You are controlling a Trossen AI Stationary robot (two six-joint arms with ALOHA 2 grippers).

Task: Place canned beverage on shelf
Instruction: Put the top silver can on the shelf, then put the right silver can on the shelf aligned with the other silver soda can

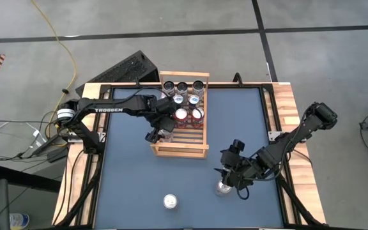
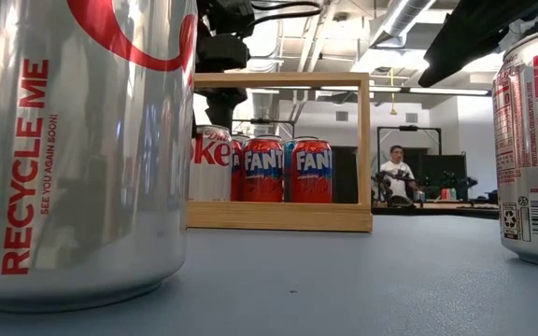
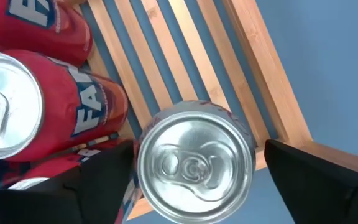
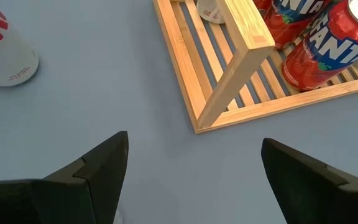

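The light-wood slatted shelf (image 1: 183,145) stands at the middle of the table's far half. It holds three dark-topped cans (image 1: 183,89) in its far row and two red Fanta cans (image 1: 189,115) behind its middle. A silver can (image 3: 194,163) stands upright on the slats near the shelf's near left corner. My left gripper (image 3: 199,146) hangs open over this can, one finger on either side, with small gaps showing. My right gripper (image 4: 194,138) is open above bare table right of the shelf. Two more silver cans (image 1: 170,202) (image 1: 223,187) stand on the table near the front.
The shelf's raised wooden rail (image 4: 241,59) lies between my right gripper and the Fanta cans (image 4: 328,43). In the low view the two table cans (image 2: 82,149) (image 2: 535,140) loom close. A black wedge-shaped box lies beyond the table's far left. A person (image 2: 397,173) sits far back in the room.
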